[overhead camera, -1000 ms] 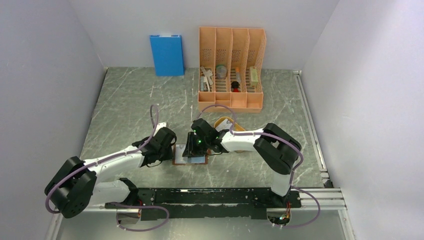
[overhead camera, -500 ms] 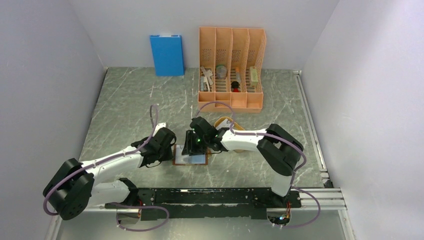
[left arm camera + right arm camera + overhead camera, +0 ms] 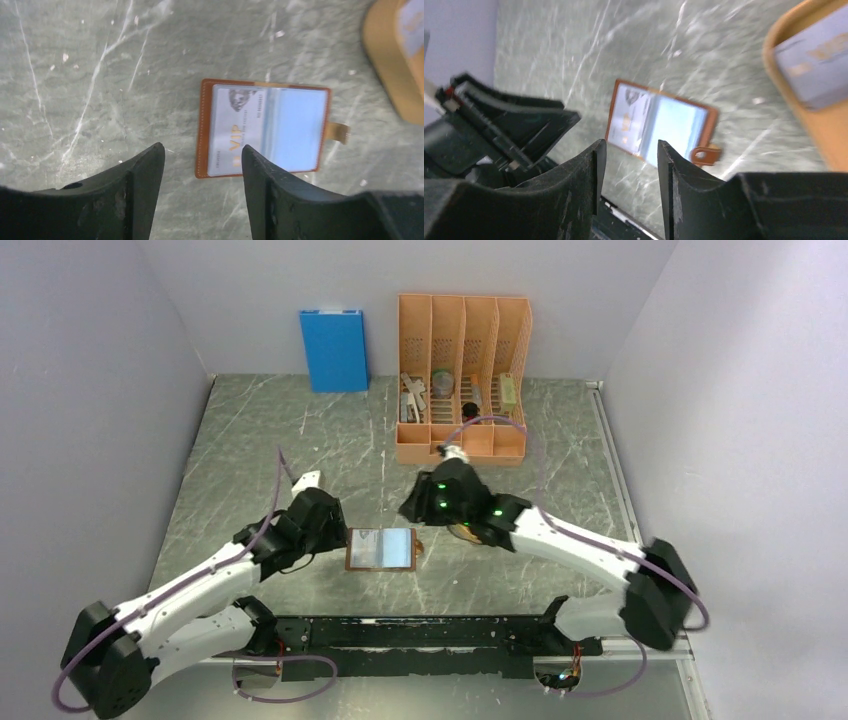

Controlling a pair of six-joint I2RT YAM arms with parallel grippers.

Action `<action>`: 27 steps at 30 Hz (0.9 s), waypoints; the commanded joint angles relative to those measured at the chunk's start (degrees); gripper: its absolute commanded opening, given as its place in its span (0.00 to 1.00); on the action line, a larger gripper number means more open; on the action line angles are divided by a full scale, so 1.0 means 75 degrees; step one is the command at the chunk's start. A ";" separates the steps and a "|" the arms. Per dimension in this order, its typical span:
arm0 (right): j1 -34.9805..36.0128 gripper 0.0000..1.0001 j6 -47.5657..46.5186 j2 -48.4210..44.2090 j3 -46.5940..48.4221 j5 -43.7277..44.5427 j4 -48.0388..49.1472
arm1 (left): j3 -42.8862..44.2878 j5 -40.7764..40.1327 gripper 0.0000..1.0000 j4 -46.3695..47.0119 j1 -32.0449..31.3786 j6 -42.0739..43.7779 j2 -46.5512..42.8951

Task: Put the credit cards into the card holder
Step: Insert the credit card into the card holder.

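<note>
The brown card holder (image 3: 380,549) lies open and flat on the marble table, snap tab to the right. A pale credit card (image 3: 235,135) marked VIP sits in its left clear sleeve. Another pale card (image 3: 814,70) lies in the orange oval tray (image 3: 804,120), just right of the holder. My left gripper (image 3: 338,538) hovers at the holder's left edge, open and empty. In the left wrist view the holder (image 3: 265,130) shows beyond the left gripper (image 3: 202,150). My right gripper (image 3: 410,508) hangs above and behind the holder (image 3: 659,127), open with nothing between its fingertips (image 3: 599,150).
A tall orange desk organizer (image 3: 462,375) with small items stands at the back centre. A blue box (image 3: 333,350) leans on the back wall to its left. The right arm covers most of the oval tray (image 3: 462,533). A black rail (image 3: 440,635) runs along the near edge.
The right gripper has lifted off the card holder and drawn back to the right, leaving it uncovered. The left gripper has opened and let go of the holder's left edge.
</note>
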 commanded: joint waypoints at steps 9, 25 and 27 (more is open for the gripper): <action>-0.2770 0.57 0.0890 -0.1423 -0.1853 -0.0040 0.0607 | 0.0617 0.0406 0.75 -0.0166 0.0023 0.0793 -0.0768; -0.3017 0.73 0.2546 -0.0003 -0.2132 0.0925 0.1706 | 0.0312 0.0283 0.73 0.0007 0.0026 0.0916 -0.0852; -0.3017 0.73 0.2427 -0.0019 -0.2173 0.0888 0.1845 | 0.0288 0.0309 0.73 0.0031 0.0032 0.0913 -0.0924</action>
